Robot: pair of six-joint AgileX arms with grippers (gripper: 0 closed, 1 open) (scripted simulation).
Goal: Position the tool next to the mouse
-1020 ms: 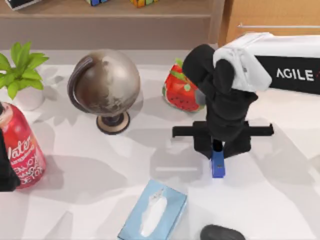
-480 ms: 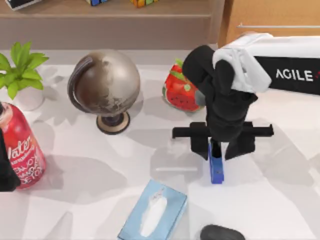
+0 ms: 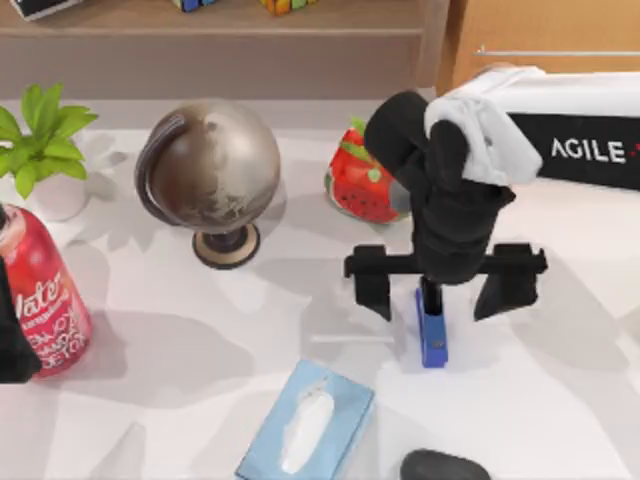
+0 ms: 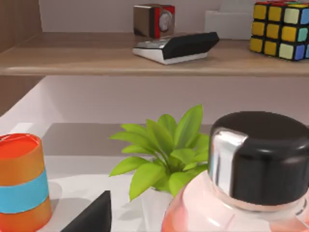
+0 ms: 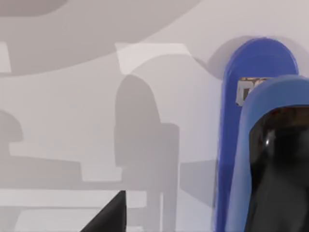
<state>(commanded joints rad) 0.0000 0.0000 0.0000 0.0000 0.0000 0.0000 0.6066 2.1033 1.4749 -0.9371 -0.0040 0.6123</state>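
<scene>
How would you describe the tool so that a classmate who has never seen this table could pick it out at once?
Start at the right arm's black pincer, open above the right half of the table. The tool lies directly beneath it, short of the black mouse at the near edge. It is a narrow, bright blue bar, far smaller and deeper in colour than the light-blue tissue box nearby.
</scene>
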